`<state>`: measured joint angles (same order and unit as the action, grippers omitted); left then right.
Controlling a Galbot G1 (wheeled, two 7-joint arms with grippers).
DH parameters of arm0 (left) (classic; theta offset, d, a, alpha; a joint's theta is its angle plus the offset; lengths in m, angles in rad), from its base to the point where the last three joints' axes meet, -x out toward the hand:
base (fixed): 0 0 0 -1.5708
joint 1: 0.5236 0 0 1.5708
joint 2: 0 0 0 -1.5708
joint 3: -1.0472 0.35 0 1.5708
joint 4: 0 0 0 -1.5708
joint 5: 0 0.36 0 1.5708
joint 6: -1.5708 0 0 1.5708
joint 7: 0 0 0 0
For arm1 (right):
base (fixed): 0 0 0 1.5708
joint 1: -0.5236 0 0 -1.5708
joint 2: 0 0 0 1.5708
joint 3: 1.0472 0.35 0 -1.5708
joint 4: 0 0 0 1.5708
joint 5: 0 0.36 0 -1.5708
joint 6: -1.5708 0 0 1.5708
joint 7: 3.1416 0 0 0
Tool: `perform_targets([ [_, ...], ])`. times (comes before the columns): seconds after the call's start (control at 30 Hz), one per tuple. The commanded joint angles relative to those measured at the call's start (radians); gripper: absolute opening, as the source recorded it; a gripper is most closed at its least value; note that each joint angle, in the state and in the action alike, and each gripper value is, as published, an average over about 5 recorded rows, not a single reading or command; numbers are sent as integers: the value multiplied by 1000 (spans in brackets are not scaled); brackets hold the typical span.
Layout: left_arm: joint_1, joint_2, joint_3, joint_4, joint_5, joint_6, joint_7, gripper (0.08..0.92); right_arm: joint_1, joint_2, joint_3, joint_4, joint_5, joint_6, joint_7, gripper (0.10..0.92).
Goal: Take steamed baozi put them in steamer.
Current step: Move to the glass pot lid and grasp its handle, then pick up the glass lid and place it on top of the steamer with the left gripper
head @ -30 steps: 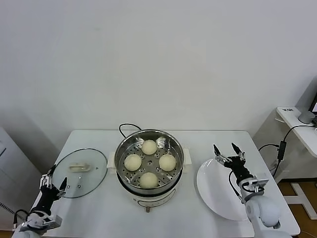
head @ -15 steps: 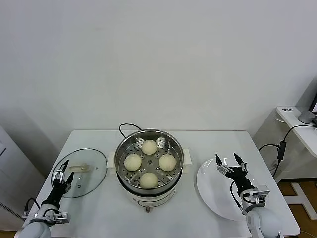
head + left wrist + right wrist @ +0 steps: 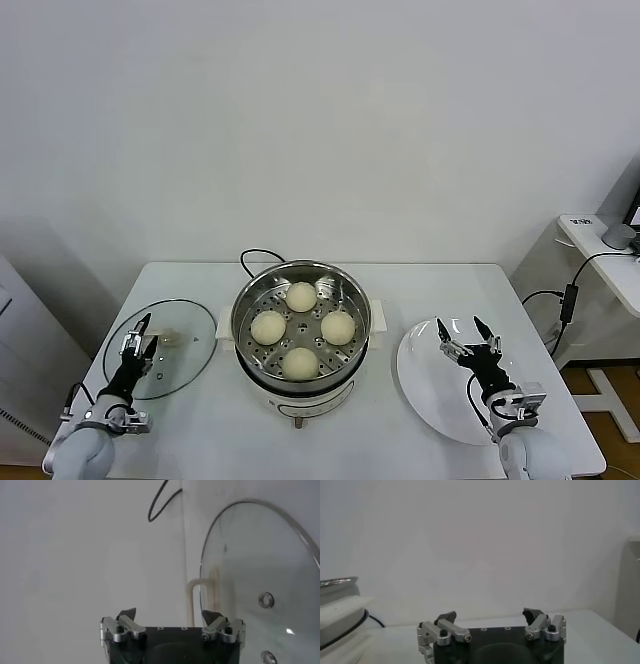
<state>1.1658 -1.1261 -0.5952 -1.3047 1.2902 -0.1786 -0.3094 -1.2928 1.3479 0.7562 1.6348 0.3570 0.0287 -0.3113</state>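
1. Already, all four steamed baozi [image 3: 301, 329] sit inside the steamer [image 3: 300, 342], spread in a ring on its perforated floor at the table's centre; judging by that, you have no bun left to fetch.
2. Your left gripper [image 3: 139, 344] hangs over the left part of the glass lid [image 3: 165, 347], jaws apart, empty; the steamer lies to its right.
3. Your right gripper [image 3: 465, 341] hovers above the bare white plate [image 3: 432, 385], jaws apart, empty; the steamer lies to its left.
4. The buns are round, with no long axis. Both arms stand about equally near.
5. You will find no readable brand, label or writing anywhere.
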Motion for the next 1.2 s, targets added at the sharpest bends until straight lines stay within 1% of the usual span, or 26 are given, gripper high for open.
perform_targets([
  [0.03,-70,-4,3,65,39,-5,1,823,-6,7,8,-1,-6,4,-5,823],
  [0.1,-75,-3,3,75,38,-8,2,818,-6,7,12,-1,-5,5,-5,823],
  [0.2,-78,-4,4,82,33,-15,1,771,-4,5,18,0,-4,5,-4,823],
  [0.67,-32,10,6,16,-57,-38,8,368,-3,4,26,0,-4,2,-5,823],
  [0.77,-14,28,2,-25,-99,-30,21,281,-3,3,26,1,-4,0,-7,823],
  [0.93,14,81,-3,-127,-180,2,64,143,-2,3,26,12,0,-5,-16,823],
  [1.03,27,115,-11,-205,-229,32,96,107,0,1,25,17,1,-6,-19,823],
  [1.2,53,180,-19,-325,-316,105,166,106,-4,-2,25,31,1,-7,-20,823],
])
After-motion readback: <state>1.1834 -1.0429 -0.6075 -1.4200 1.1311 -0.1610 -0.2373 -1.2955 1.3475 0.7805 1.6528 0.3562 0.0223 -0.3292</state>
